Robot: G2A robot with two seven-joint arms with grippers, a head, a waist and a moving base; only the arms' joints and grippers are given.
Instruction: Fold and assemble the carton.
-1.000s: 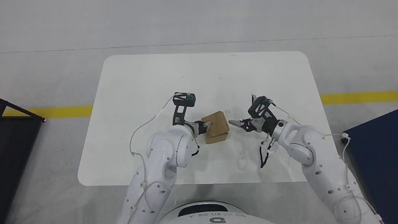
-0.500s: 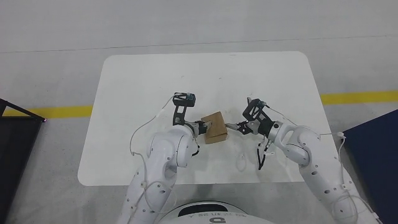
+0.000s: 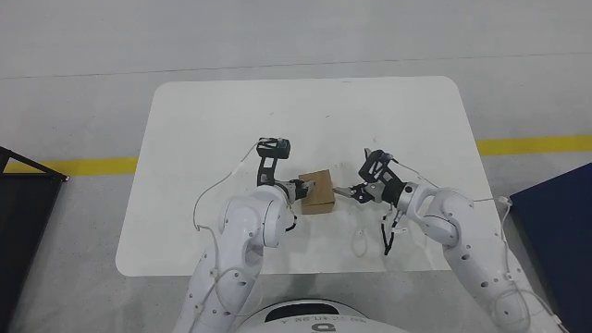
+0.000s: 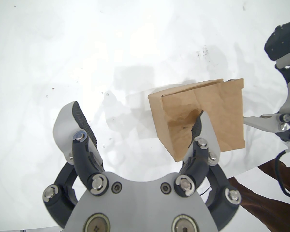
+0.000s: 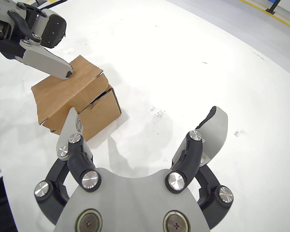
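Note:
A small brown carton stands near the middle of the white table, its top flaps folded down and one side flap slightly ajar. My left gripper is open beside it. In the left wrist view one fingertip presses on the dented top of the carton. On the opposite side my right gripper is open too, seen in the right wrist view, with one finger against the carton's side. The left finger rests on top.
The table's near edge runs beneath both arms. A yellow floor line crosses beyond the table's sides. A black frame stands at the left and a dark blue panel at the right.
The carton has turned slightly. My right gripper has moved left up to the carton's side. The left gripper has barely shifted.

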